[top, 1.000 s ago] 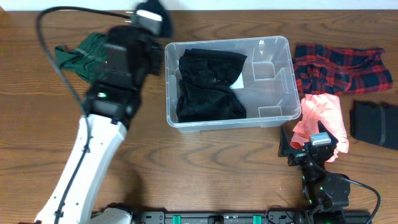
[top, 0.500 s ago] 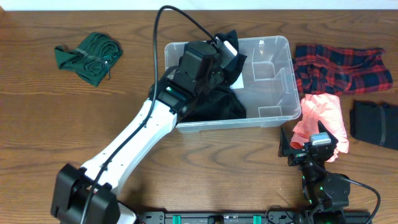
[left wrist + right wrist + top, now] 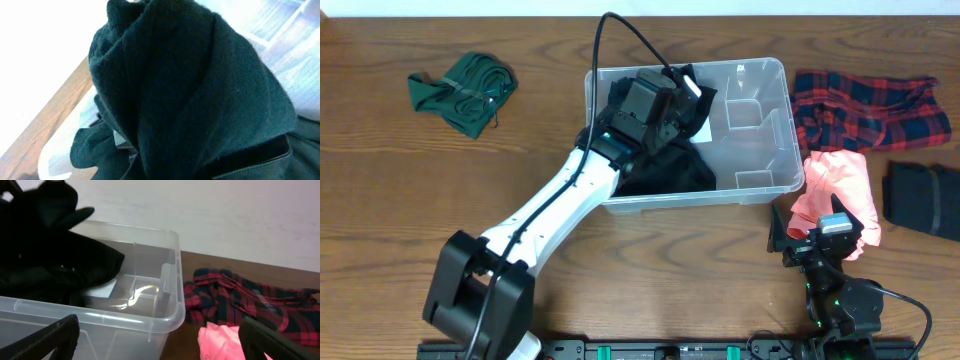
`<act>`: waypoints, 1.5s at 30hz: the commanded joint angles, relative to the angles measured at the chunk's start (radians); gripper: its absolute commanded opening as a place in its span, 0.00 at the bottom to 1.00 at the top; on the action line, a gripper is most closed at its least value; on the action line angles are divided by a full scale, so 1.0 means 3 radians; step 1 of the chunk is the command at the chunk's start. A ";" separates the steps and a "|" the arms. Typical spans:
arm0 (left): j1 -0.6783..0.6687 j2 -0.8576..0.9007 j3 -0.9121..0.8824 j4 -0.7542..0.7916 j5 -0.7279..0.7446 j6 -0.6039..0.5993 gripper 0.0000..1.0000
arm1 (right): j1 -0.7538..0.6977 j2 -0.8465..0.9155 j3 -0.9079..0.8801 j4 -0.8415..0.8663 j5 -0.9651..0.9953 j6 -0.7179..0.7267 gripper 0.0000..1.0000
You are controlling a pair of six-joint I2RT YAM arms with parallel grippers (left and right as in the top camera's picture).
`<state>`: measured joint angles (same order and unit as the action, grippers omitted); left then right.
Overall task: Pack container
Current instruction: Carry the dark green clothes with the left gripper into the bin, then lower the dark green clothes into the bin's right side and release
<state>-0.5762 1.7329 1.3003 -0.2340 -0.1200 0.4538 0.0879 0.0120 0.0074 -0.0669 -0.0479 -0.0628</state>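
Left pincer [image 3: 678,100] has swung from 10 o'clock into the clear plastic rectangular container [image 3: 786,120], clamping black cloth [image 3: 190,90]; right pincer [image 3: 818,232] gapes wide.

Clear container [image 3: 786,120], black garment [image 3: 200,90], red-and-navy plaid cloth [image 3: 865,105]

Brown wood-grain bench [image 3: 380,200], evenly lit; ahead of the right hand [image 3: 157,325], a plain white wall [image 3: 225,215] behind it.

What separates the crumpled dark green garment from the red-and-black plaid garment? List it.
The dark green garment is plain; the red-and-black plaid garment is checked. The green one lies left of the clear plastic container, the plaid one right of it. The plaid one spreads wider than the green one. Both lie crumpled on the wooden table, outside the container.
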 commanded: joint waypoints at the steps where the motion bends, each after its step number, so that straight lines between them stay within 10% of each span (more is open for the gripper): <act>1: -0.0003 0.0025 0.0033 0.0052 -0.0064 0.0042 0.06 | -0.0031 -0.0015 -0.0006 -0.0014 0.0022 -0.0019 0.99; 20: -0.0776 -0.0017 0.0034 0.0289 0.0230 0.1207 0.06 | -0.0031 -0.0015 -0.0006 -0.0014 0.0022 -0.0019 0.99; 32: -0.0764 -0.0017 0.0034 0.0331 0.1424 0.1204 0.06 | -0.0031 -0.0015 -0.0006 -0.0014 0.0022 -0.0019 0.99; 45: -0.0479 -0.0017 0.0034 0.1176 0.1424 0.0364 0.06 | -0.0031 -0.0015 -0.0006 -0.0014 0.0022 -0.0019 0.99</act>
<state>-0.7368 1.7435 1.2999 0.0929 0.2890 0.6525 0.0879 0.0120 0.0074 -0.0673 -0.0479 -0.0628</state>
